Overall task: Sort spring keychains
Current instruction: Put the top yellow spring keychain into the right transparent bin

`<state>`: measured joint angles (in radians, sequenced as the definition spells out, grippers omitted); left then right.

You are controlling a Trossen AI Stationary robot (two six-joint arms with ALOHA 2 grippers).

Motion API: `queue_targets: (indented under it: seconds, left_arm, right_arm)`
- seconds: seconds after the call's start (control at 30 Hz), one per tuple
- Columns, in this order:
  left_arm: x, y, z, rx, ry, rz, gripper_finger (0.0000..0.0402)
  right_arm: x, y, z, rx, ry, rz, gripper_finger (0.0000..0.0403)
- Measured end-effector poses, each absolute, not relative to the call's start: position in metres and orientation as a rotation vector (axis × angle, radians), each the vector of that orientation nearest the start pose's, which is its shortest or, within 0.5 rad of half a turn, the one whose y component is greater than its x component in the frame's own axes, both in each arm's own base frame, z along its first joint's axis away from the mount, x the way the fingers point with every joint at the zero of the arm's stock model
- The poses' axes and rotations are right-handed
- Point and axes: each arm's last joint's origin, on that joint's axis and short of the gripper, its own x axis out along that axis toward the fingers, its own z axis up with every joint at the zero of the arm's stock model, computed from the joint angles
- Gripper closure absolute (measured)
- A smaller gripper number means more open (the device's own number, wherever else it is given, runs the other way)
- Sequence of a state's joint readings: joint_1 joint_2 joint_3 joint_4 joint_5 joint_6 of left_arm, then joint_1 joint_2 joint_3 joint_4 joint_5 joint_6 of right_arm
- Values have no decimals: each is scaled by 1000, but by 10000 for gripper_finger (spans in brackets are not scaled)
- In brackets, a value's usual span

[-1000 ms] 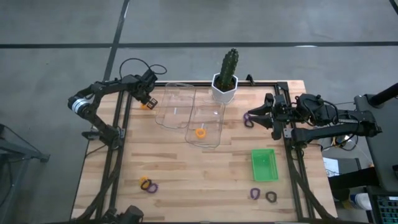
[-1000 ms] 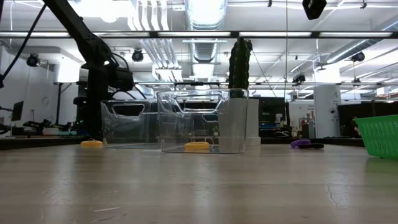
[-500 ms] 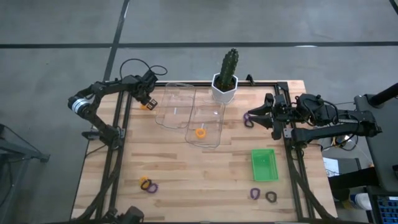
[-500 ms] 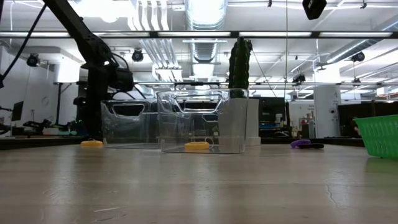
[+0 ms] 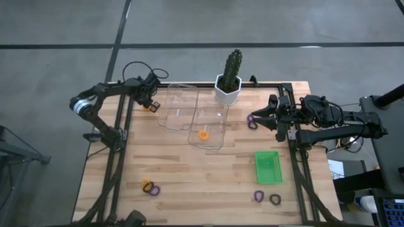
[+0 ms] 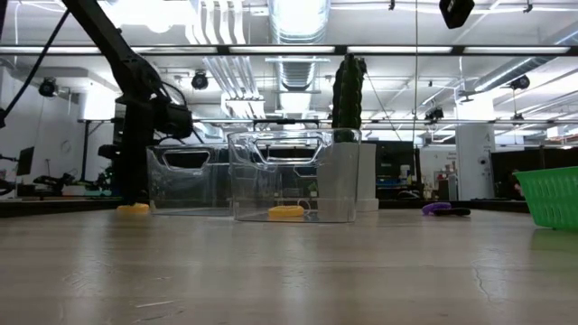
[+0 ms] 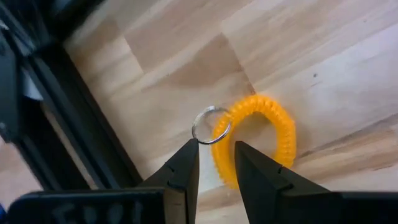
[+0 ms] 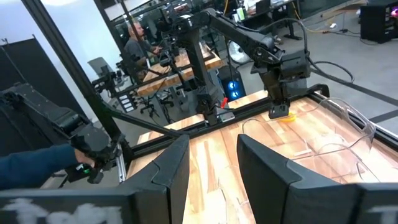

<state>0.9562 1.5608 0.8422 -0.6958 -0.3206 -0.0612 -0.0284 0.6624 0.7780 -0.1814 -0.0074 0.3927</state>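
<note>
My left gripper (image 7: 214, 163) is released, fingers straddling an orange keychain (image 7: 258, 140) at the table's (image 5: 208, 176) upper left in the high view. My right gripper (image 5: 264, 117) waits released high above the table at right.

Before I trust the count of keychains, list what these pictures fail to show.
- Purple keychain behind the right gripper: high view, fingers overlap it; full outline unclear.
- Three keychains near the table's front left: high view, too small to tell whether they touch.
- Orange keychain under the left gripper: left wrist view, its near side hidden by the fingers.
- Green basket: low view, cut by the edge; contents hidden.
</note>
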Motion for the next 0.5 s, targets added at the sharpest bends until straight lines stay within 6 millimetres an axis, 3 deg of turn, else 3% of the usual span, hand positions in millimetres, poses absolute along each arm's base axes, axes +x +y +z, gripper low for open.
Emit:
queue_targets:
  seconds: [0.13, 0.5]
  left_arm:
    - [139, 210, 148, -530, 1417, 1093, 306]
    - [140, 210, 148, -552, 1386, 1142, 319]
  right_arm:
    - [145, -4, 347, 394, 61, -33, 275]
    - [145, -4, 348, 395, 54, -32, 275]
